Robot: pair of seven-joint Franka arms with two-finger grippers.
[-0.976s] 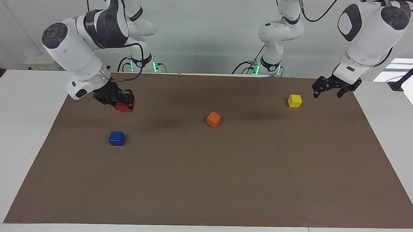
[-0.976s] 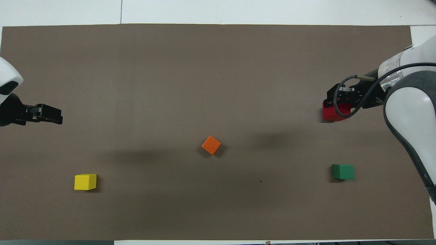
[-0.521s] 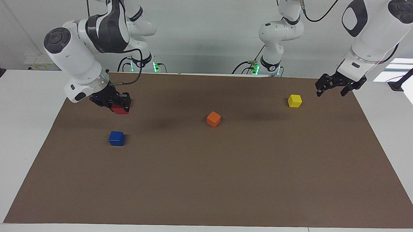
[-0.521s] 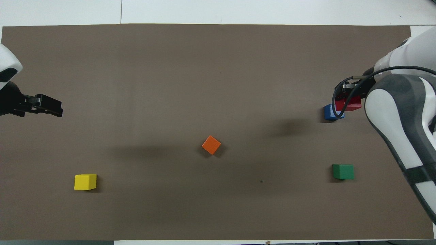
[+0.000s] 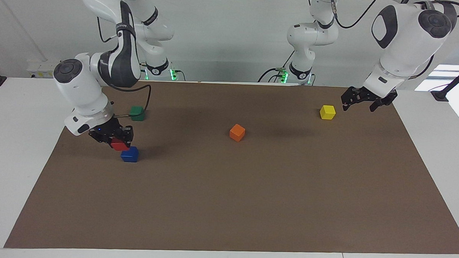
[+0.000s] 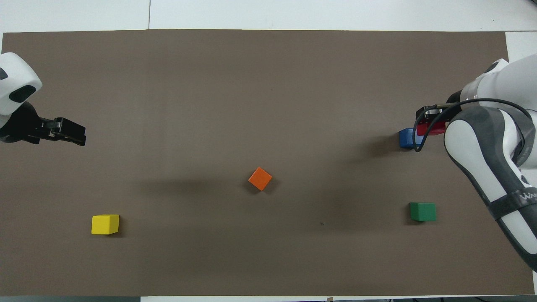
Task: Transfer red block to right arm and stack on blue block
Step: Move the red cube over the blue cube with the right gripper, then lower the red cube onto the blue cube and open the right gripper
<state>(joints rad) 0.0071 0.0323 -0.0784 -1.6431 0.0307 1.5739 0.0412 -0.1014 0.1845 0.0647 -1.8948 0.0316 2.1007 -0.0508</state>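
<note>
My right gripper [image 5: 114, 137] is shut on the red block [image 5: 119, 144] and holds it low in the air. The red block is close beside the blue block [image 5: 129, 154], at its upper edge on the side toward the right arm's end, and not centred over it. In the overhead view the red block [image 6: 430, 128] shows partly under the right gripper [image 6: 428, 118], next to the blue block [image 6: 405, 138]. My left gripper [image 5: 358, 104] is open and empty, in the air beside the yellow block [image 5: 327, 112]; it also shows in the overhead view [image 6: 74, 136].
A green block [image 5: 137, 113] lies nearer to the robots than the blue block. An orange block [image 5: 237, 132] lies mid-table. All lie on a brown mat [image 5: 249, 206]. They show overhead too: green [image 6: 423, 211], orange [image 6: 260, 179], yellow [image 6: 105, 224].
My right gripper has come down with the red block, from higher up to just beside the blue block. The green block now shows in the facing view. My left gripper shifted slightly.
</note>
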